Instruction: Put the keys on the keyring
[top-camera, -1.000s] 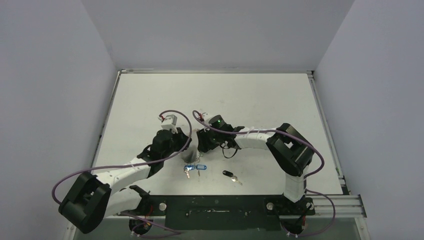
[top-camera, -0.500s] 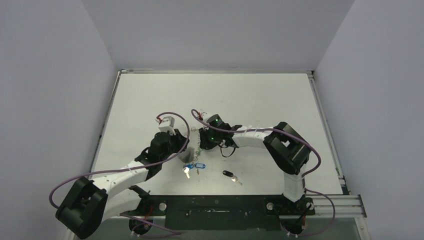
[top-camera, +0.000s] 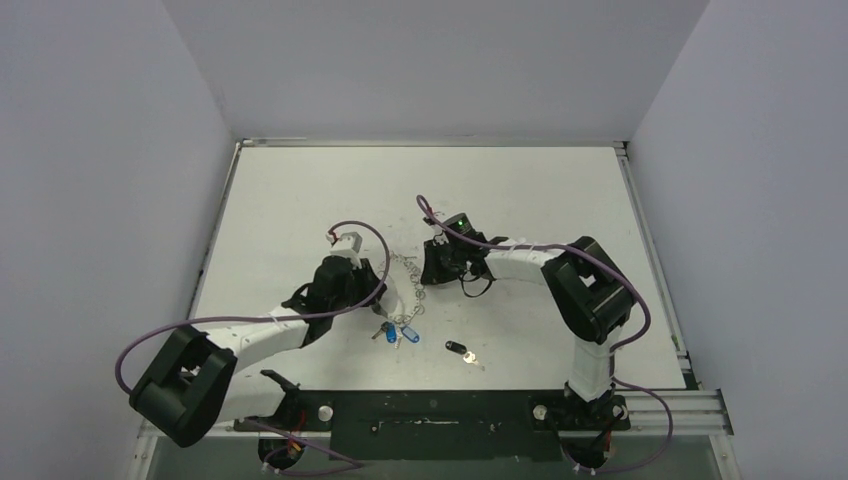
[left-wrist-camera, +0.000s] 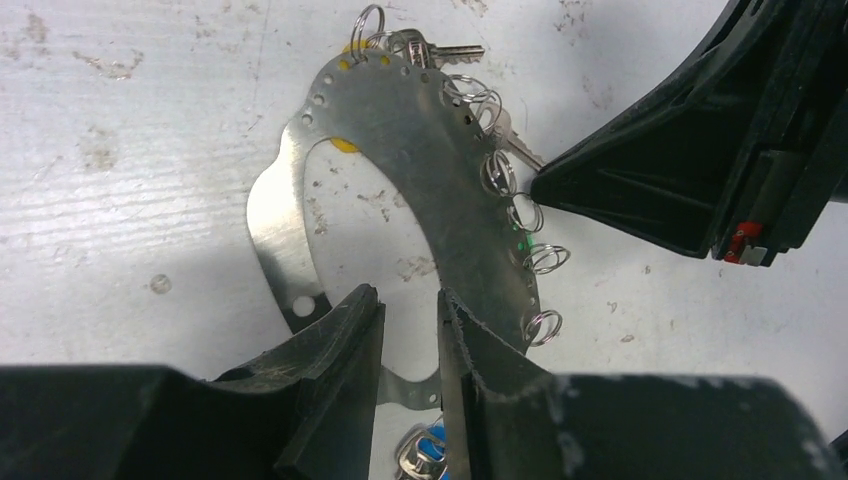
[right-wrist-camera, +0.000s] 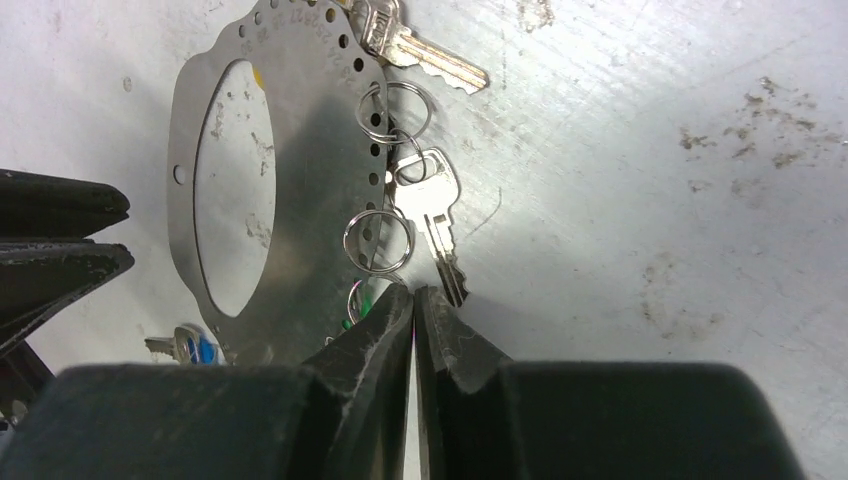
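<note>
Now right jaws (right-wrist-camera: 413, 300) closed, keyring (left-wrist-camera: 420, 150) shifted right.

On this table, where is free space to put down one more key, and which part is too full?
Free: the far half of the table, between the back wall and both arms; also the near right, beyond the black key. Crowded: the centre, where both end effectors meet over the keyring and the blue keys.

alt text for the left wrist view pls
The left gripper is open over the edge of a flat, perforated metal keyring plate lying on a scuffed white table. Small split rings line its rim; the right gripper sits alongside.
</note>
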